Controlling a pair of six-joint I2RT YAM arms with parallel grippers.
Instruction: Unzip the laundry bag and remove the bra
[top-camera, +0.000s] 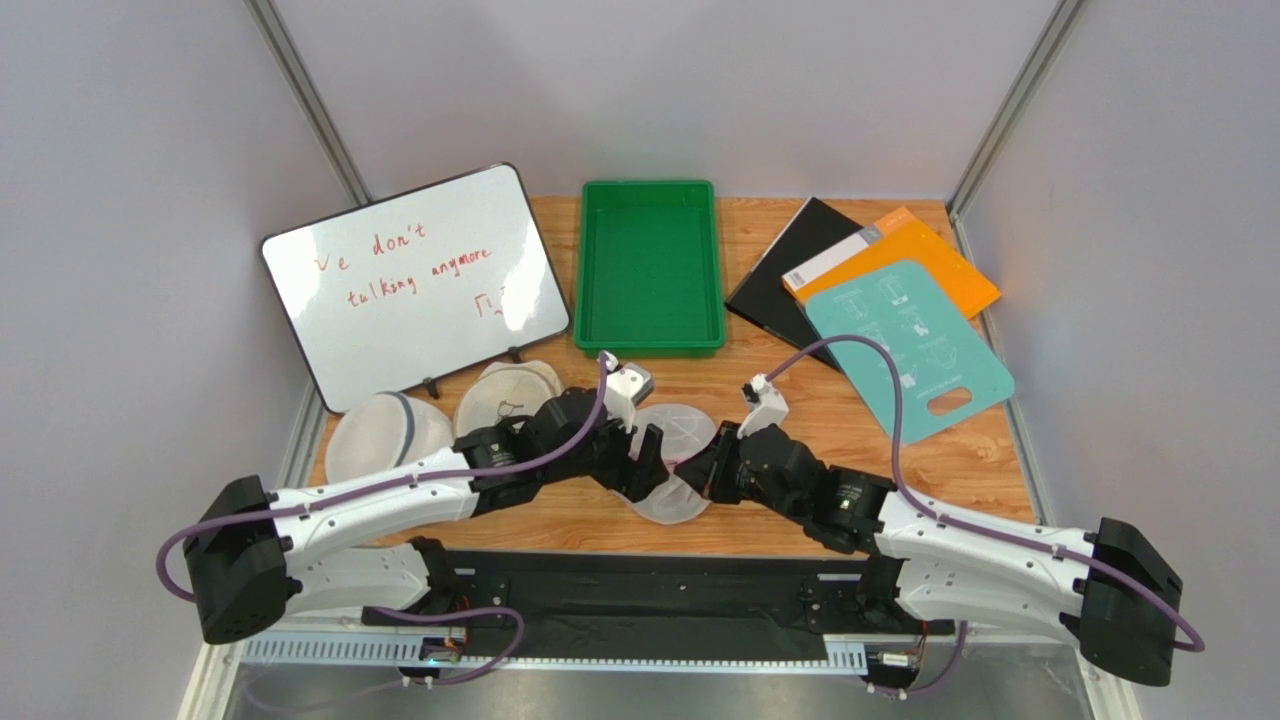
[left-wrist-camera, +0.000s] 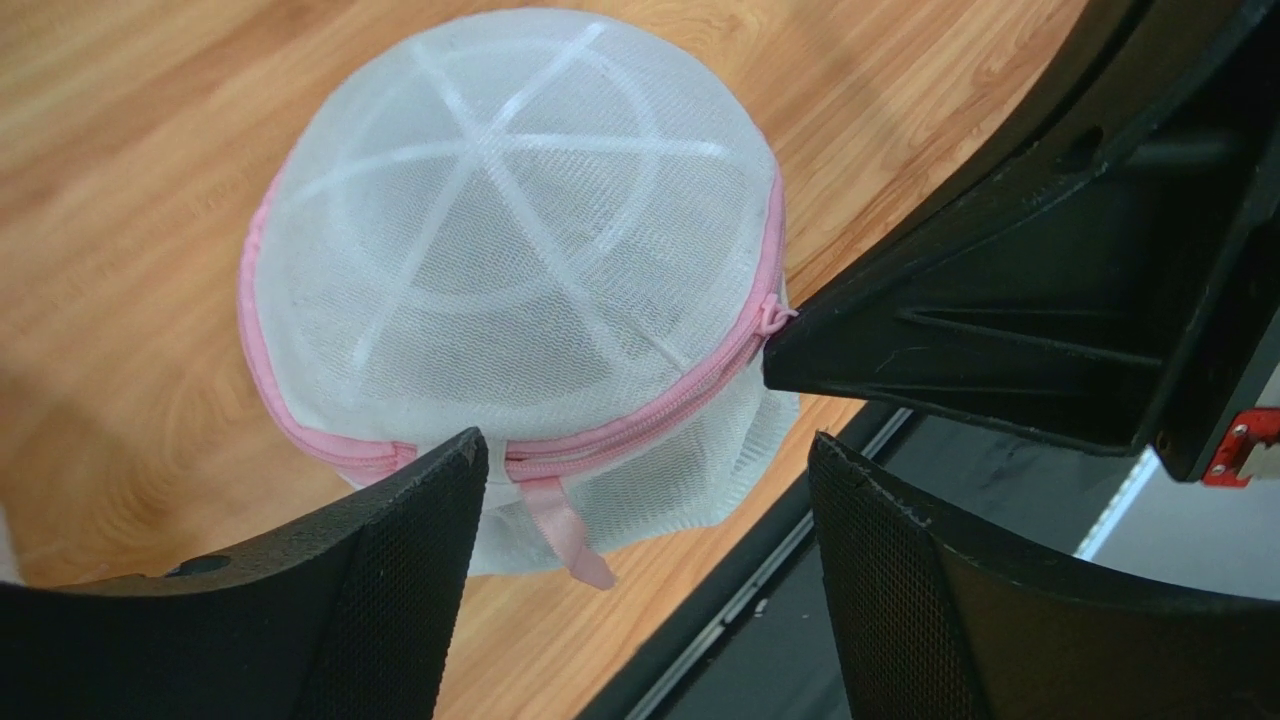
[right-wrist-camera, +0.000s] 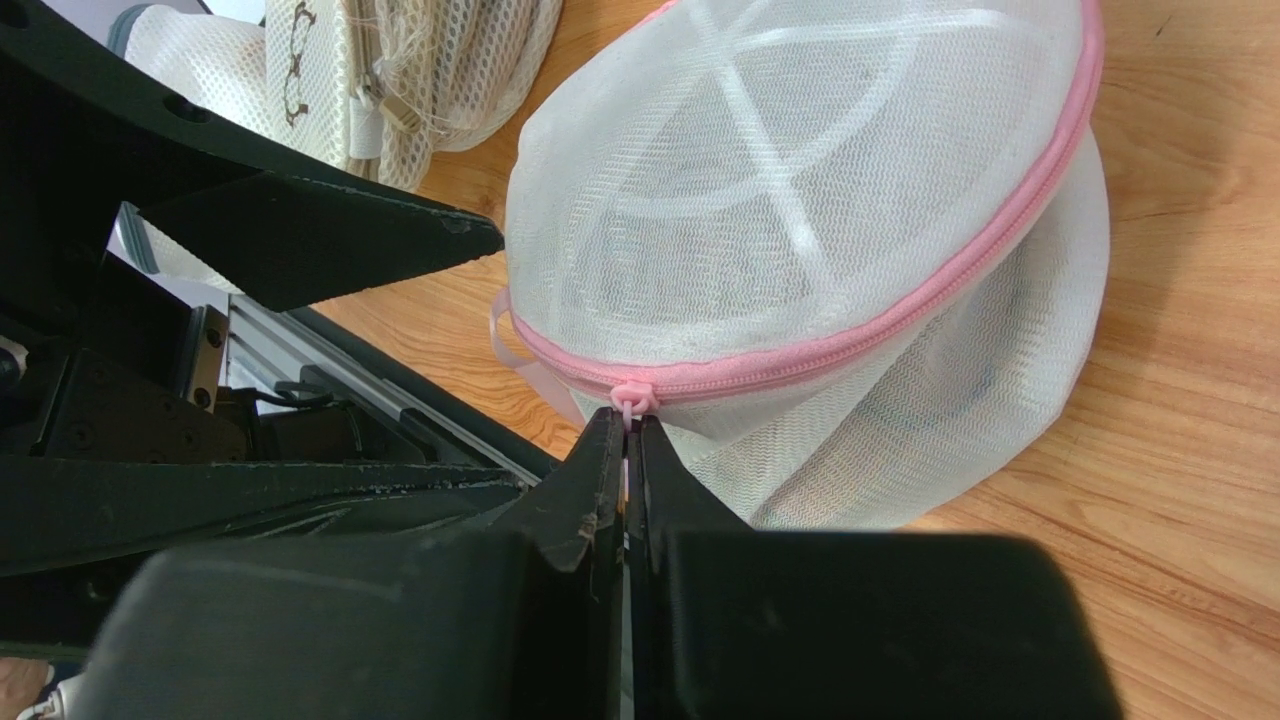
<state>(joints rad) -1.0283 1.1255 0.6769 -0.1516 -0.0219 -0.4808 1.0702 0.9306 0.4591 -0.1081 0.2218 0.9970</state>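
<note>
The bag's (top-camera: 679, 438) contents cannot be told through the mesh, its zip pull (right-wrist-camera: 630, 402) is mostly lost between the right fingers (right-wrist-camera: 586, 495), and both arms cover its sides from above.

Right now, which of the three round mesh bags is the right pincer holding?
The central pink-trimmed laundry bag; the right pincer is shut on its zipper pull. The two plain white bags lie by the whiteboard.
</note>
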